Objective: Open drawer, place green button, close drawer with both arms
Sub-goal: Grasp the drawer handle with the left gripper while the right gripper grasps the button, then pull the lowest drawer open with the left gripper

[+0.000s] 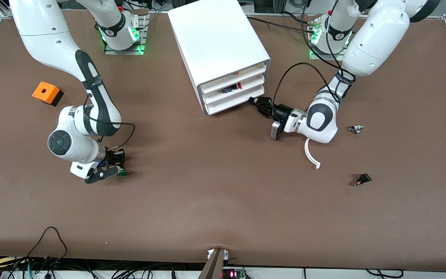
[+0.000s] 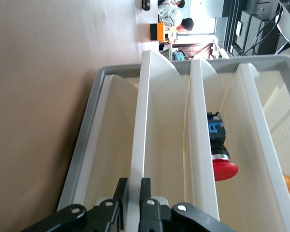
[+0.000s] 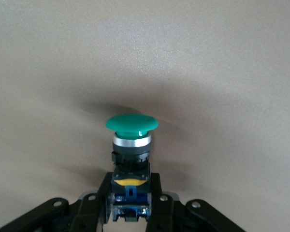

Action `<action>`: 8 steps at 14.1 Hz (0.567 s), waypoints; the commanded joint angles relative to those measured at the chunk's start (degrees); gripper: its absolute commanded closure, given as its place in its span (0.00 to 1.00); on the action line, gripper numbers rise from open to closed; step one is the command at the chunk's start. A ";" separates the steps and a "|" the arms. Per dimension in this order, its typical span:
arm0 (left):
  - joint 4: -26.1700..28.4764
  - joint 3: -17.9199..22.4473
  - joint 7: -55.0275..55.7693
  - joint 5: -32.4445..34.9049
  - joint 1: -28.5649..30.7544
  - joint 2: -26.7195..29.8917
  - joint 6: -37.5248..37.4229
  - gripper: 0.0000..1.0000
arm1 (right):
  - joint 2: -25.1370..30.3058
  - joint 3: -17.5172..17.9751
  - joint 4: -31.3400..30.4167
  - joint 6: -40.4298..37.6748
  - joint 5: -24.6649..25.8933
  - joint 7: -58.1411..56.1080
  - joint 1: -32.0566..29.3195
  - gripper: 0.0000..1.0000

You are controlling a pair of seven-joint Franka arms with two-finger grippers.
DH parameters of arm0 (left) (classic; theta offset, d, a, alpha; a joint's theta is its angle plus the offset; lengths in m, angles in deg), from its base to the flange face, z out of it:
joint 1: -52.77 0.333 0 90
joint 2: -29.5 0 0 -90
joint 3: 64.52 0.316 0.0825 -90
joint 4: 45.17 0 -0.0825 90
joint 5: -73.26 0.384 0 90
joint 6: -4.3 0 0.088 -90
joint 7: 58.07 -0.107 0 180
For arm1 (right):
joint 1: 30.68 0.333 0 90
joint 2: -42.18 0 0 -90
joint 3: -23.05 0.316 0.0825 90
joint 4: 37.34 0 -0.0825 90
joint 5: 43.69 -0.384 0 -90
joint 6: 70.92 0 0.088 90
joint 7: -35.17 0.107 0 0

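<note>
Front view: low over the counter [image 1: 223, 201], right end effector [image 1: 116, 166] clamped on the button [image 1: 121, 171]; left end effector [image 1: 254, 101] at the drawer [image 1: 234, 103] front, cabinet [image 1: 217, 50] closed

Left wrist view: fingers [image 2: 145, 193] pinching the drawer's front lip

Right wrist view: green-capped button [image 3: 131, 140] gripped by its body

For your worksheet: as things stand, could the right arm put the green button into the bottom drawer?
Probably not yet. The right claw is shut on the button low over the table, but the drawer looks barely open, its front edge pinched by the left claw.
</note>
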 commanded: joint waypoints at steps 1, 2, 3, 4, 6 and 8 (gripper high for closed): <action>-3.28 1.24 2.75 -1.31 0.11 -0.72 -0.77 1.00 | 1.18 0.04 -0.78 0.30 -1.11 0.06 0.04 0.71; -3.63 1.59 2.93 -1.22 0.11 -0.73 -0.77 1.00 | 1.18 0.04 -0.78 0.30 -1.11 0.06 0.04 0.72; -3.72 2.29 2.85 -1.04 0.11 -0.81 -0.86 1.00 | 1.18 -0.04 -0.78 0.30 -1.11 -0.37 0.04 0.74; -3.72 3.00 2.84 -0.87 0.11 -0.81 -0.86 1.00 | 1.18 -0.04 -0.78 0.21 -1.11 -0.55 0.04 0.75; -4.51 4.31 2.84 -0.87 0.28 -0.90 -0.86 1.00 | 1.18 -0.13 -0.78 0.13 -1.02 -0.90 0.04 0.76; -5.83 5.11 3.28 -0.87 0.28 -0.90 -0.86 1.00 | 1.18 -0.13 -0.78 0.04 -0.93 -1.08 0.13 0.79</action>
